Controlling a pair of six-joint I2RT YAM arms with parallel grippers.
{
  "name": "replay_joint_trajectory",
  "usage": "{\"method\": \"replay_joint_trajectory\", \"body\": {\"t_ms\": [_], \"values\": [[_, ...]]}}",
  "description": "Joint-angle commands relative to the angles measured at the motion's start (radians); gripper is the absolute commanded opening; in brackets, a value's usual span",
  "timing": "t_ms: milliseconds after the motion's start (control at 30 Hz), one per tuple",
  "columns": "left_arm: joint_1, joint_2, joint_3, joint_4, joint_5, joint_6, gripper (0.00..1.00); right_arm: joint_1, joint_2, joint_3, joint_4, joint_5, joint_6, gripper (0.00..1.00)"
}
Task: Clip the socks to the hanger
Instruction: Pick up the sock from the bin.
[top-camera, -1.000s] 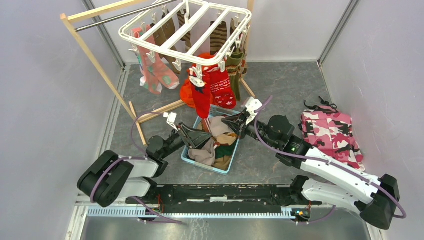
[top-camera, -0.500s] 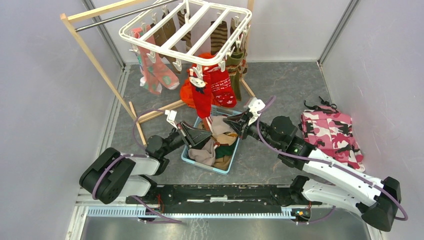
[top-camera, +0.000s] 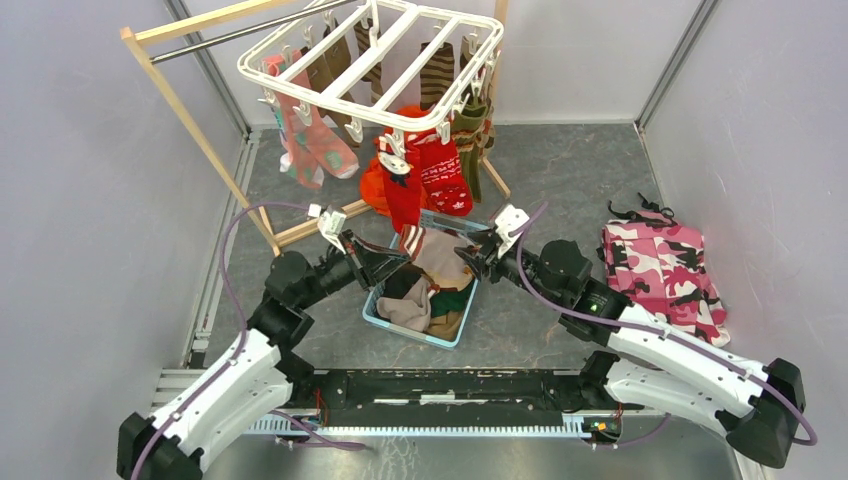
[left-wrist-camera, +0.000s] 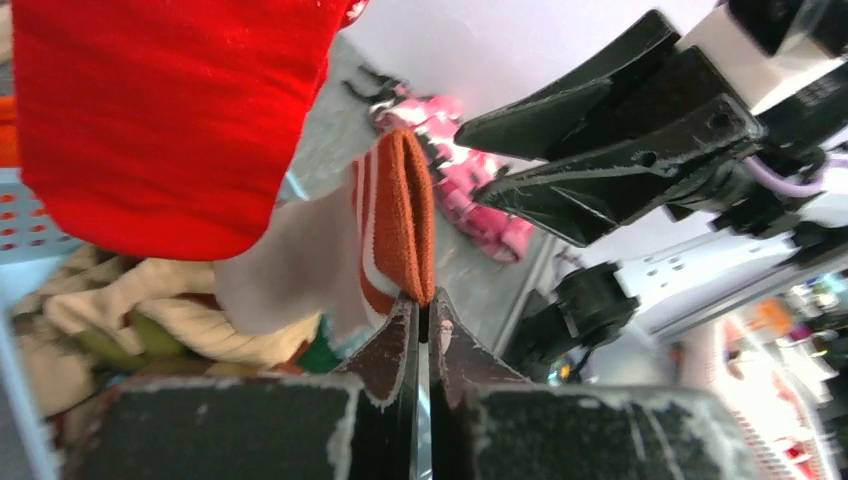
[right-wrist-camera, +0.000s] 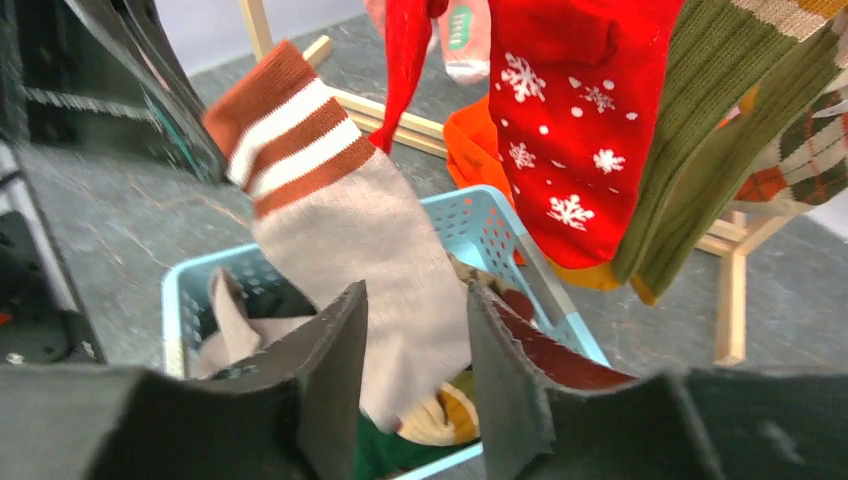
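Observation:
A beige sock with reddish-brown cuff stripes hangs above the basket. My left gripper is shut on its cuff edge, jaws pressed together on the orange-brown rib. In the right wrist view the sock droops from the cuff down between my right gripper's parted fingers, which stand open around its foot. My right gripper is close to the right of the sock. The white hanger hangs at the back with several socks clipped to it.
A light-blue basket of mixed socks sits between the arms. Red snowflake socks and green ones dangle just behind it. The wooden rail stand is at back left, a pink camouflage garment at right.
My left gripper closed on the sock's cuff and rose towards the back left. My right gripper opened and released the sock.

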Motion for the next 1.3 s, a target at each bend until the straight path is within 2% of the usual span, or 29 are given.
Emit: {"method": "replay_joint_trajectory", "body": {"t_ms": [0,100,133,367,467,600,767,967,1267], "values": [[-0.021,0.006,0.219,-0.606,-0.041,0.308,0.02,0.002,-0.034,-0.008,0.008,0.002,-0.092,0.57],[-0.042,0.069,0.386,-0.813,-0.050,0.466,0.02,0.003,-0.030,0.011,0.020,-0.116,-0.181,0.76],[-0.050,0.093,0.433,-0.864,-0.051,0.526,0.02,0.003,-0.020,0.021,0.023,-0.163,-0.217,0.79],[-0.083,0.187,0.662,-1.090,0.009,0.853,0.02,0.005,0.059,0.042,0.108,-0.476,-0.459,0.82],[-0.086,0.175,0.706,-1.148,0.081,0.957,0.02,0.003,0.059,0.039,0.150,-0.540,-0.547,0.84],[-0.089,0.133,0.705,-1.173,0.148,1.058,0.02,0.004,0.101,0.106,0.108,-0.602,-0.616,0.85],[-0.089,0.116,0.721,-1.200,0.202,1.152,0.02,0.004,0.217,0.219,0.096,-0.675,-0.580,0.84],[-0.089,0.101,0.734,-1.218,0.221,1.196,0.02,0.004,0.287,0.298,0.061,-0.730,-0.550,0.81],[-0.089,0.071,0.723,-1.216,0.196,1.202,0.02,0.007,0.340,0.348,-0.018,-0.783,-0.543,0.58]]}}
